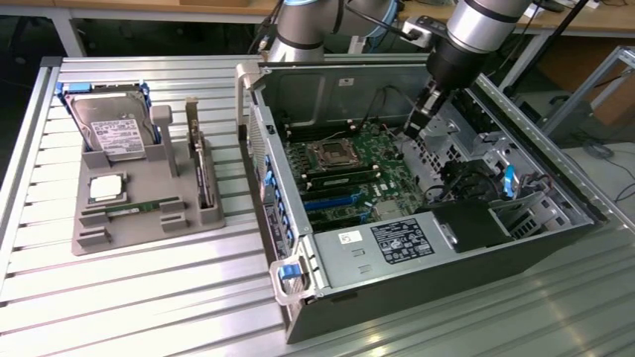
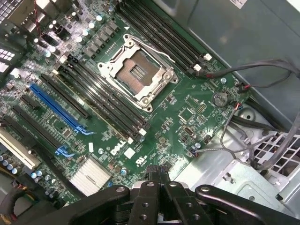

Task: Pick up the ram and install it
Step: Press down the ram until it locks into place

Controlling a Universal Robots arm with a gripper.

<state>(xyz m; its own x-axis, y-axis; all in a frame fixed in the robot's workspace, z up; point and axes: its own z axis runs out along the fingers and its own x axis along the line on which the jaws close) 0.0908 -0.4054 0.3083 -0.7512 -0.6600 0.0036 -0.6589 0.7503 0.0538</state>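
The ram (image 1: pixel 132 210) is a thin green stick lying flat in a slot of the grey holder tray (image 1: pixel 149 230) on the exterior view's left, well away from my arm. My gripper (image 1: pixel 416 131) hangs inside the open computer case (image 1: pixel 417 260), over the far side of the green motherboard (image 1: pixel 372 167). Seen from the wrist, the gripper (image 2: pixel 157 170) has its black fingers (image 2: pixel 151 174) pressed together with nothing between them. Below it lie the open processor socket (image 2: pixel 137 71) and the long black memory slots (image 2: pixel 105 101) beside it.
In the tray also sit a silver hard drive (image 1: pixel 114 128), a square silver processor chip (image 1: pixel 107 188) and an upright card (image 1: pixel 204 178). Loose cables (image 2: pixel 243 117) run along the case's metal wall near the gripper. A ribbed metal table (image 1: pixel 149 297) carries everything.
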